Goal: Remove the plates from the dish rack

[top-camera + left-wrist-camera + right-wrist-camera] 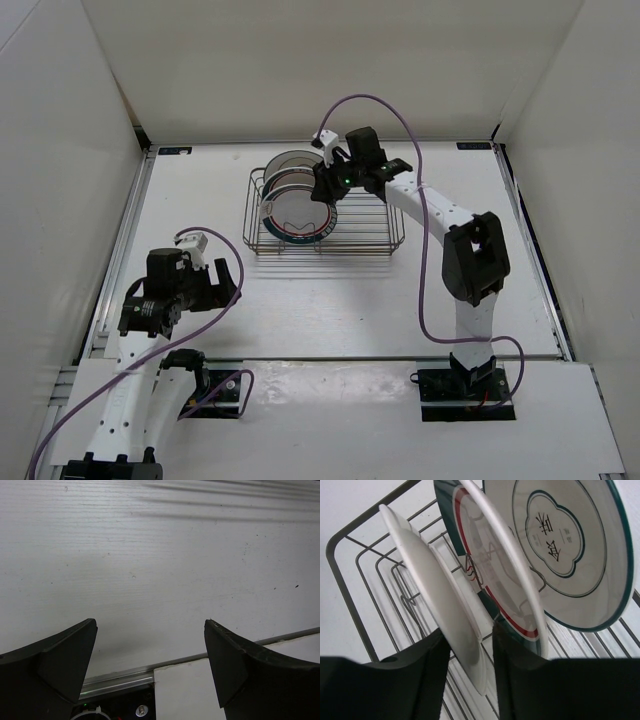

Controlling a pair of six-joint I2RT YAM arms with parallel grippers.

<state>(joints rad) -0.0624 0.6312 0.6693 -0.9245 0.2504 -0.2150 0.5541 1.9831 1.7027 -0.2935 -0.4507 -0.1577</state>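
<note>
The dish rack [372, 238] stands at the back middle of the table, with the plates upright in its left half. The teal-rimmed plate [296, 218] with the red ring is nearest; the grey-rimmed plate [292, 160] stands behind it. My right gripper [326, 190] reaches in from the right. In the right wrist view it [469, 631] straddles the rim of the pale grey-white plate [420, 565], with a thin gap at the right finger. The teal-rimmed plate [570, 545] leans beside it, printed front showing. My left gripper [228, 286] is open and empty above the table [150, 625].
The rack's wire frame [335, 565] and floor wires lie under the plates. White walls enclose the table on three sides. A metal rail [125, 680] runs along the near table edge under my left gripper. The rack's right half holds nothing.
</note>
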